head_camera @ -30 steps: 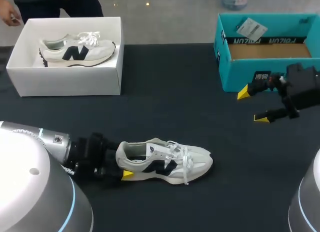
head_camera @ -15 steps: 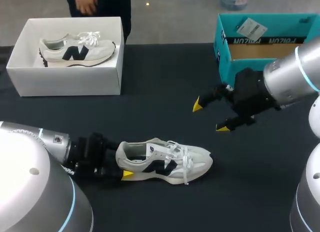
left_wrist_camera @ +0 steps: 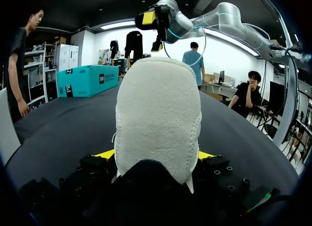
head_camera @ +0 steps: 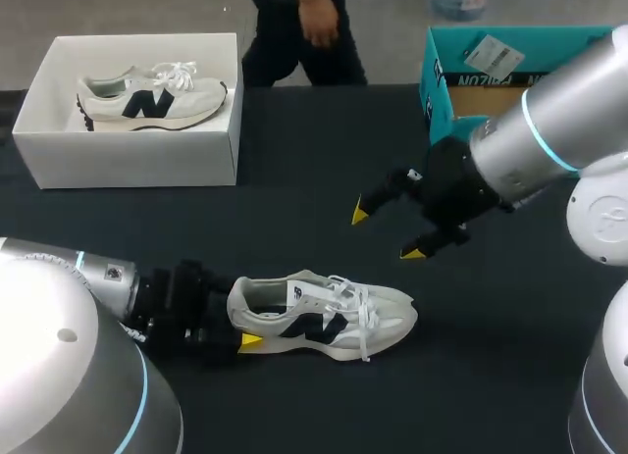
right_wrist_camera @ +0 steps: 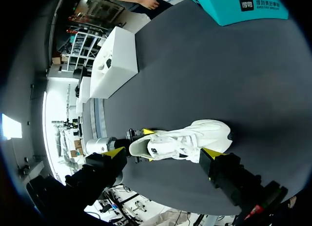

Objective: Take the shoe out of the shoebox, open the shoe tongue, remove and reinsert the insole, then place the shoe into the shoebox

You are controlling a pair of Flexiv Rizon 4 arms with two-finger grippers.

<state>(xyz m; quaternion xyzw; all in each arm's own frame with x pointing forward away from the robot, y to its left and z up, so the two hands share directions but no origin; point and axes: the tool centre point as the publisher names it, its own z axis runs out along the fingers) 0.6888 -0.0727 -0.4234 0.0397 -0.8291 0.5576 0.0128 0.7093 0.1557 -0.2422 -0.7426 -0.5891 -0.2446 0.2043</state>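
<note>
A white sneaker (head_camera: 324,317) with a dark logo lies on its sole on the black table, toe to the right. My left gripper (head_camera: 235,327) is at its heel, shut on it. In the left wrist view the heel (left_wrist_camera: 158,118) fills the gap between the yellow fingertips (left_wrist_camera: 108,154), which press it from both sides. My right gripper (head_camera: 387,233) hangs open above the table, a little beyond the sneaker's toe end. In the right wrist view the sneaker (right_wrist_camera: 183,140) lies below the right gripper (right_wrist_camera: 164,154), whose spread fingers hold nothing.
A white shoebox (head_camera: 137,155) at the back left holds a second matching sneaker (head_camera: 147,96). A teal box (head_camera: 444,130) stands at the back right, partly behind my right arm. Bare black table lies between the boxes and the sneaker.
My right arm has swung left from beside the teal box to the table's middle, above the sneaker. The left gripper and the sneaker have stayed put.
</note>
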